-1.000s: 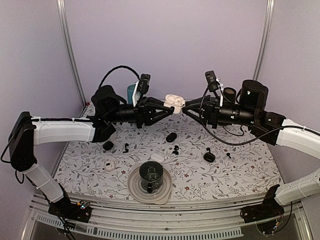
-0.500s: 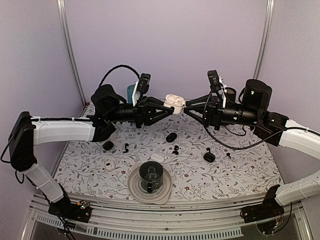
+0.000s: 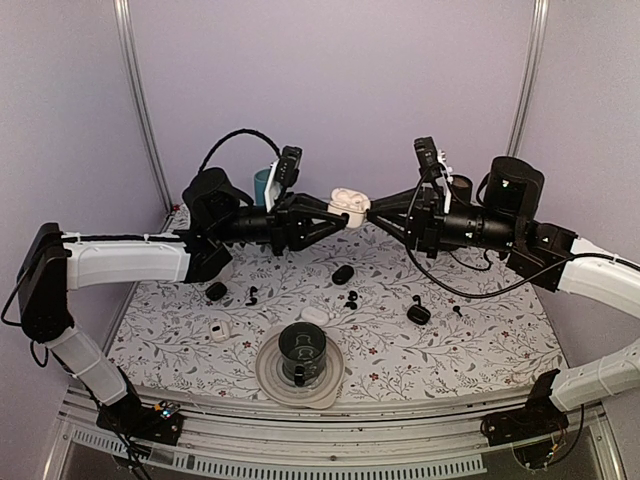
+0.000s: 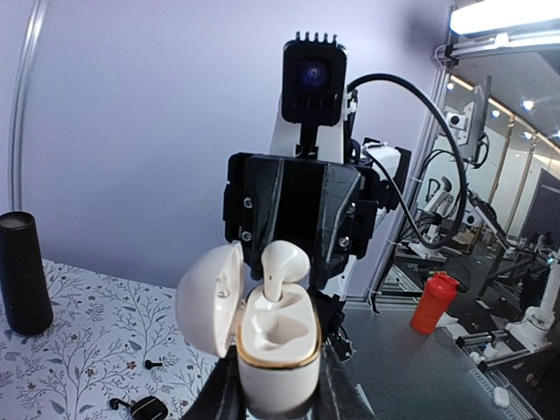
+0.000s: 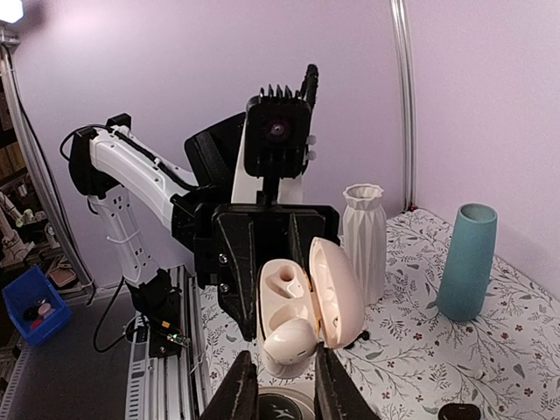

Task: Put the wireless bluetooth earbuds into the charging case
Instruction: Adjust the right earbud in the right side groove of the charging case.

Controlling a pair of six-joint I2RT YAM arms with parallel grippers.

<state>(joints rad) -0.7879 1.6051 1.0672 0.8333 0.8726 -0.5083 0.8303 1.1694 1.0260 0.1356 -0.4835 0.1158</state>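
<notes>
top external view: the left gripper [image 3: 333,214] and right gripper [image 3: 374,210] meet tip to tip in mid-air above the floral-patterned table [image 3: 480,340], with the open white pebble-shaped charging case [image 3: 349,203] between them. left jaws: narrow, clamping the case body, mouth up, hinged lid [image 4: 208,299] swung aside. right jaws: narrow, still closing, not yet gripping the glossy white earbud [image 4: 283,267]. the earbud stands stem-down in the socket nearer the right arm, head up, long axis slightly tilted. judgement: seating it calls for a push along the stem axis, into the case.

Charging case [image 3: 350,204] midair between left gripper [image 3: 337,213] and right gripper [image 3: 375,210], above rear of table [image 3: 480,330]; earbud [image 4: 282,267] in case
</notes>
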